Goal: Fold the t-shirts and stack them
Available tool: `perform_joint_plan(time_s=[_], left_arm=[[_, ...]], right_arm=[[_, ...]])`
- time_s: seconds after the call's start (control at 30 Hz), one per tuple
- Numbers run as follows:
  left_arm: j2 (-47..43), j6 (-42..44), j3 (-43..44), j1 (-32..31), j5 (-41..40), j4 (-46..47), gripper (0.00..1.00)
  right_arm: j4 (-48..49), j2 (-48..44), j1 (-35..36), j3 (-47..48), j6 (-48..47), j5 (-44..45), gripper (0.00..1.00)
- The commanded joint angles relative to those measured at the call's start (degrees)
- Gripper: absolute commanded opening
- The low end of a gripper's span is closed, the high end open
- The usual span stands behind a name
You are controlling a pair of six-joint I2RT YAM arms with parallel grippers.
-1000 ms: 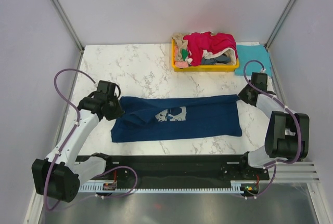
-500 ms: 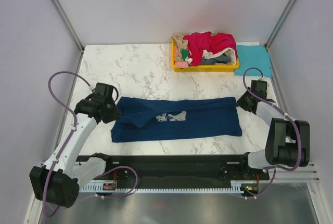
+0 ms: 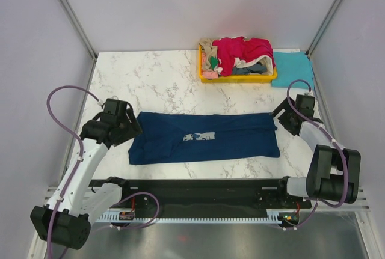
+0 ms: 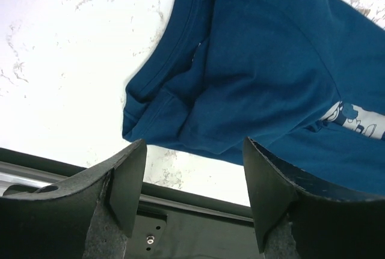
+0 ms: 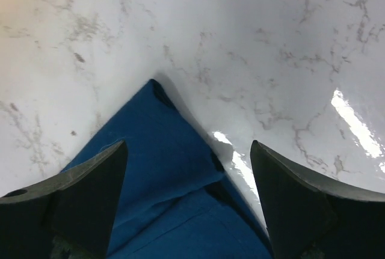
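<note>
A navy t-shirt [image 3: 228, 142] with a pale print [image 3: 198, 136] lies flat on the marble table, folded into a long band. My left gripper [image 3: 132, 128] hovers at its left end, open, with nothing between the fingers [image 4: 126, 187]; the shirt's collar end [image 4: 174, 91] lies just ahead of them. My right gripper [image 3: 279, 115] is at the shirt's upper right corner [image 5: 162, 145], open above the cloth and holding nothing. Several more t-shirts, crimson-pink [image 3: 240, 50] on top, are piled in a tray. A teal t-shirt [image 3: 293, 67] lies flat beside the tray.
The yellow tray [image 3: 237, 79] stands at the back right of the table [image 3: 156, 79]. The black base rail [image 3: 198, 190] runs along the near edge, close under the shirt's front hem. Frame posts stand at the back corners.
Both grippers have opened and let go of the navy shirt. Its folded-over part now lies flat, and both arms have drawn back slightly outward.
</note>
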Motion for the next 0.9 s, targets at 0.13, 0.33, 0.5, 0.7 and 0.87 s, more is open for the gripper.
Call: perform_joint_plan(time_s=[0.13,0.33,0.5,0.7,0.87], left_arm=[[11.24,-0.03,2.02,0.23,0.70,10.05,0.68],[21.90,-2.66,2.28,0.23,4.39,19.62,0.66],[30.24,-5.30,1.41,0.32,5.53,25.26,0.64],[37.46,-7.59,0.61,0.58,4.31,30.36,0.62],[47.72,-8.29,7.26,2.60,1.50,32.21,0.61]], right_arm=[[1.76,-5.16,9.66,6.69,-1.36,-0.28,0.89],[3.43,4.67,14.87,11.61,-3.73,-4.67,0.80],[5.01,10.04,15.31,9.25,-3.83,-5.73,0.76],[7.38,8.81,18.56,1.87,-1.02,-5.56,0.75],[9.05,6.19,25.85,-5.94,5.22,-4.77,0.74]])
